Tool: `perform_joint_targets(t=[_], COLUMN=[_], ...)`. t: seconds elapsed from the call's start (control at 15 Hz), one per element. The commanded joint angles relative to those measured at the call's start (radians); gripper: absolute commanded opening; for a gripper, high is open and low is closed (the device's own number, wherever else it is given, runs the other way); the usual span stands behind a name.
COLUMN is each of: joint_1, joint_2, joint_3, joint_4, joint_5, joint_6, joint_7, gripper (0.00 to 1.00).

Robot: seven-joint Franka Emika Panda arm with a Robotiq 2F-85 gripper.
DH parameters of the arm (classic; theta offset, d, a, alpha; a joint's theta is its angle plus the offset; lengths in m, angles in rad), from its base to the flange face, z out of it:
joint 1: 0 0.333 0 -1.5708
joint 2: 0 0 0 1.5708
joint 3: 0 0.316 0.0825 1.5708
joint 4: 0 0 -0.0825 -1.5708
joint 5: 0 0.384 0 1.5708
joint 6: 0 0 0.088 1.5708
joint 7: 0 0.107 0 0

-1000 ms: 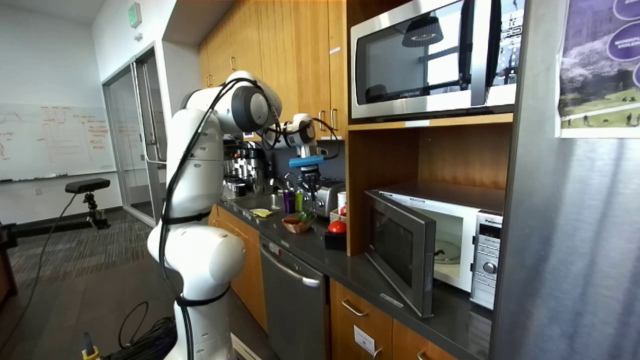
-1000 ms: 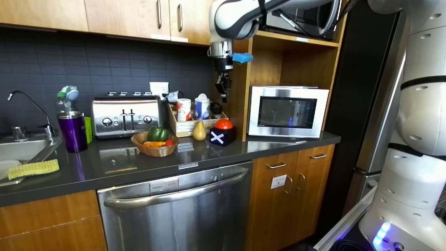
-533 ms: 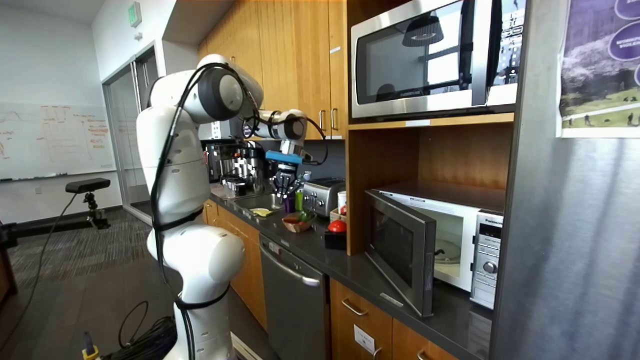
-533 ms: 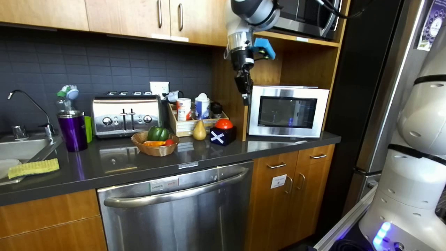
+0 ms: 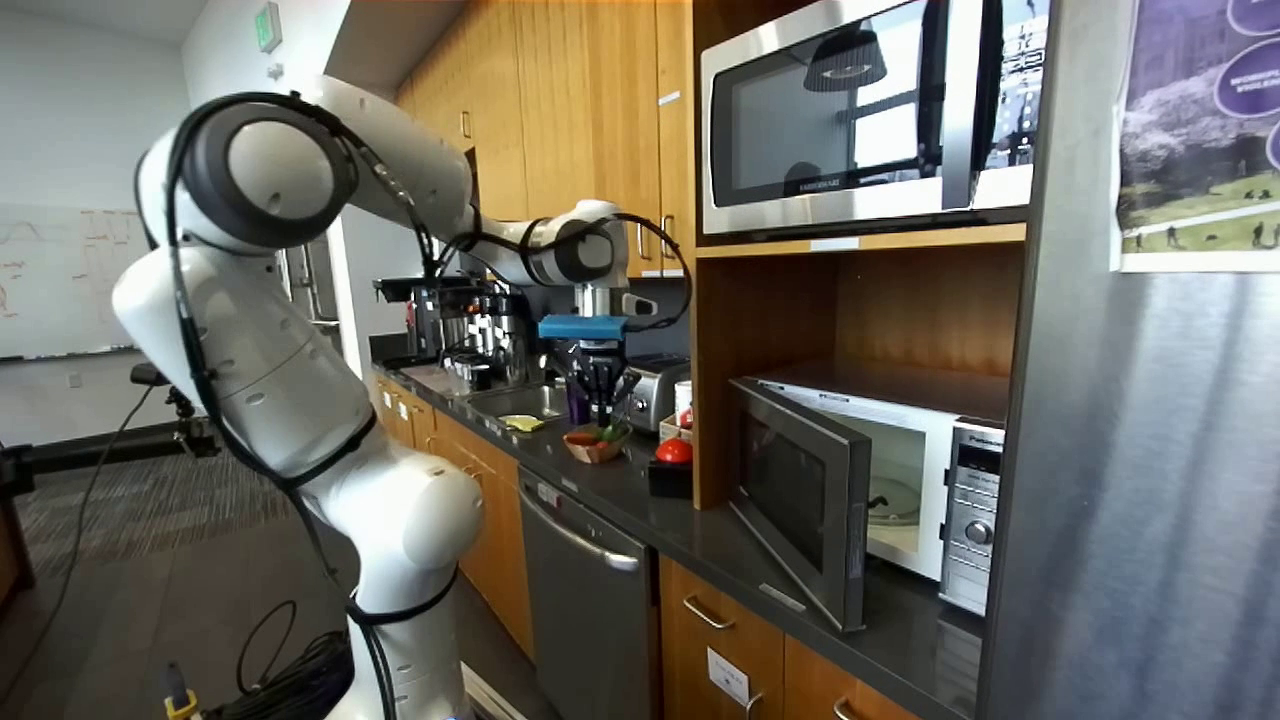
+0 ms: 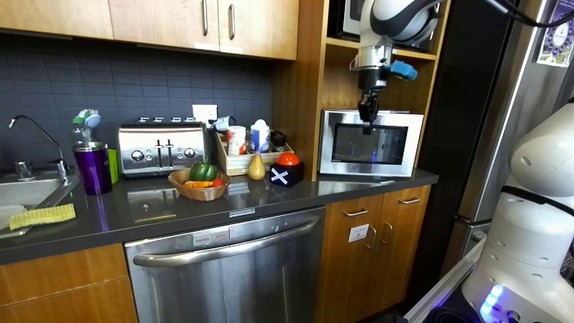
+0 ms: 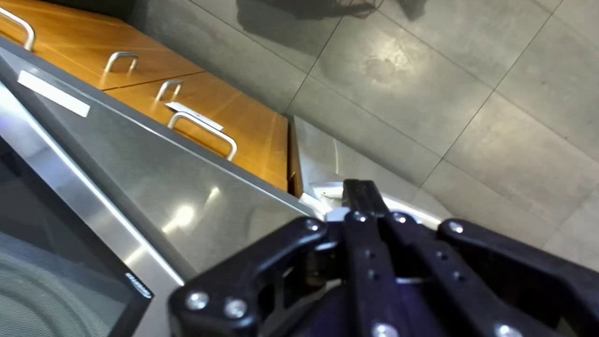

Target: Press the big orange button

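Note:
The big orange button (image 6: pixel 288 159) is a red-orange dome on a black box (image 6: pixel 287 175) with a white X, on the counter beside the wooden cabinet panel. The button also shows in an exterior view (image 5: pixel 674 452). My gripper (image 6: pixel 367 128) hangs in the air, pointing down, higher than the button and to its right, in front of the lower microwave. It also shows in an exterior view (image 5: pixel 603 412). In the wrist view its black fingertips (image 7: pixel 361 194) are together with nothing visible between them. The button is out of the wrist view.
The lower microwave (image 6: pixel 370 143) stands on the counter; its door (image 5: pixel 800 500) is swung open. A pear (image 6: pixel 257 168), a vegetable basket (image 6: pixel 199 193), a box of canisters (image 6: pixel 236 166) and a toaster (image 6: pixel 163 150) stand left of the button. A wooden panel (image 6: pixel 298 89) rises beside it.
My gripper has moved from above the button to the right, toward the front of the microwave. The arm's elbow has swung back and lower. The gripper stays shut; the button has not moved.

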Motion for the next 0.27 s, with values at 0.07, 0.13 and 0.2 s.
perform_joint_targets(t=[0.07, 0.13, 0.2], joint_1=[-0.026, -0.043, -0.052], joint_2=[-0.111, -0.162, -0.203], joint_3=[-0.054, -0.073, -0.085], joint_4=[-0.078, -0.110, -0.134], joint_5=[-0.016, -0.019, -0.020], joint_6=[0.027, 0.033, 0.035], joint_7=[0.007, 0.007, 0.007], gripper=[0.01, 0.01, 0.01])
